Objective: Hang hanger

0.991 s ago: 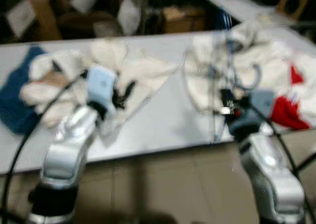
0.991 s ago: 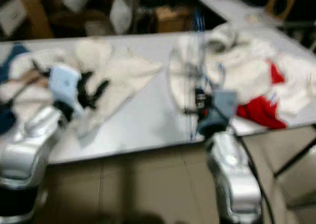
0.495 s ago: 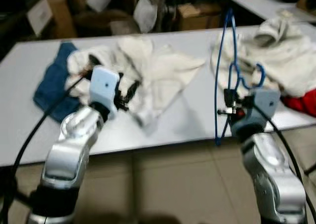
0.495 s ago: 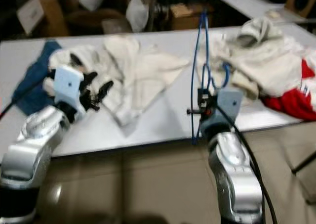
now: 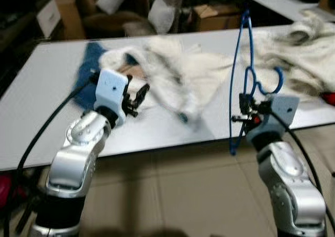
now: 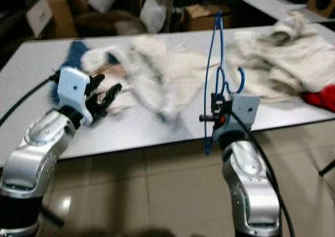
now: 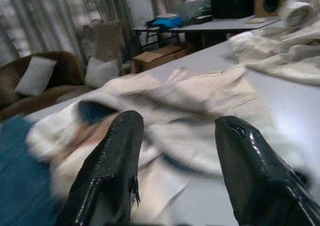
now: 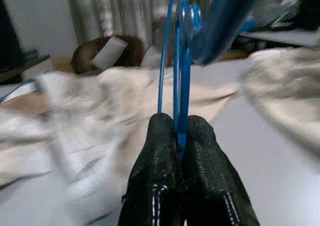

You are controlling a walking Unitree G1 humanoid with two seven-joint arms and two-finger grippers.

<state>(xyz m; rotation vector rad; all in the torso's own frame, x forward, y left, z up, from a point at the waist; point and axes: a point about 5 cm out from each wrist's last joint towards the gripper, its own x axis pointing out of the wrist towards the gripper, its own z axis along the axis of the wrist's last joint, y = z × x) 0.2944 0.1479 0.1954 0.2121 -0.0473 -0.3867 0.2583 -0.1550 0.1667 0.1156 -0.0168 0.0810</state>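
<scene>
- Blue hanger [image 5: 242, 80]: long axis near vertical, one end up, hook [image 5: 276, 79] curling right; held at table's near edge, right side.
- R gripper [image 8: 179, 136] fingers clamped together on it.
- L gripper [image 7: 175, 136] fingers apart, over cream garment [image 5: 178, 75].
- Grey table [image 5: 42, 106], clothes strewn; brown sofa [image 5: 104, 17] far; tiled floor [image 5: 172, 195].
- Hanger thin, wire-like.

Motion blur smears the cream garment [image 5: 172, 75] at the centre of my head view, so I cannot make out its folds. The blue cloth [image 5: 91, 69] to its left is mostly uncovered. The red item [image 6: 319, 97] at the right edge is cut off by the frame. Through my right wrist camera, the blue hanger [image 8: 179, 51] runs off the top edge, and my fingers [image 8: 162, 151] hide the wire where they close on it.
</scene>
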